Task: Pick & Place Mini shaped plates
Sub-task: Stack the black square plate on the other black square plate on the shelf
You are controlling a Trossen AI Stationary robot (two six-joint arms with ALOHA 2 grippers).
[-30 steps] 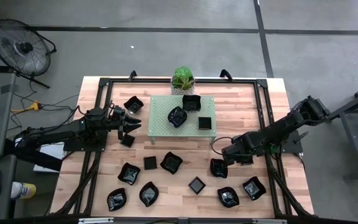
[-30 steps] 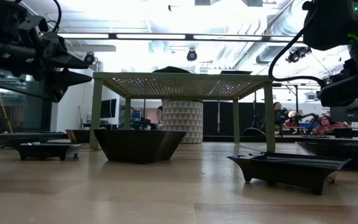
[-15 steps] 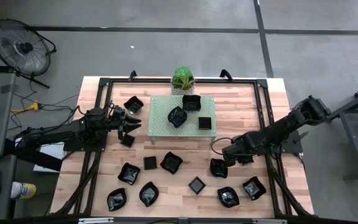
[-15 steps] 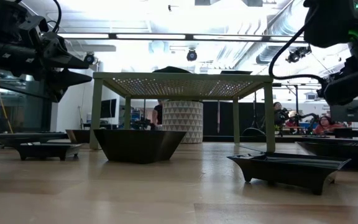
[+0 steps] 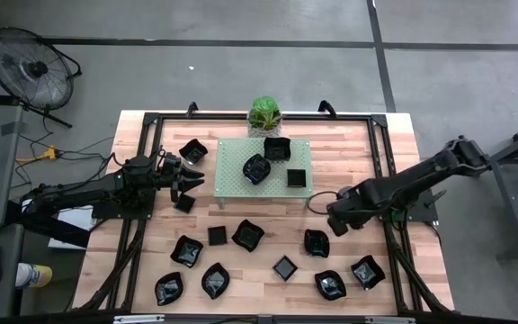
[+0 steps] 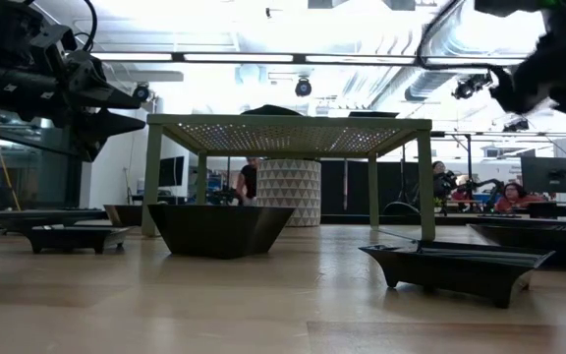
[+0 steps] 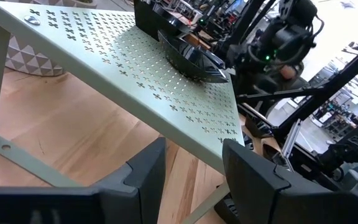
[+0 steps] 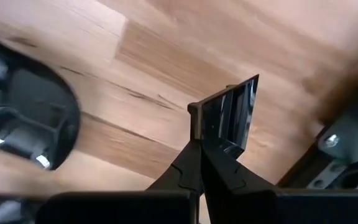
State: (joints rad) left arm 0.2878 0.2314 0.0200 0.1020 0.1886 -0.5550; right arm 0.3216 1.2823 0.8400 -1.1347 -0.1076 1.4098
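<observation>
- Jaws: the right gripper (image 8: pixel 199 144) is clamped on a small square plate (image 8: pixel 227 116), held clear above the table (image 5: pixel 367 144); the left gripper (image 7: pixel 191 163) stands parted, holding nothing, beside the rack (image 5: pixel 234 178).
- The rack carries three plates (image 5: pixel 257 168).
- Other plates (image 5: pixel 247 235) lie scattered over the table's near half.

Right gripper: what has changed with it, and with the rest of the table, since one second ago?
The right gripper shut on a small square plate and lifted it off the table, rising in the low view. The left gripper stayed open beside the green rack; the other plates did not move.
</observation>
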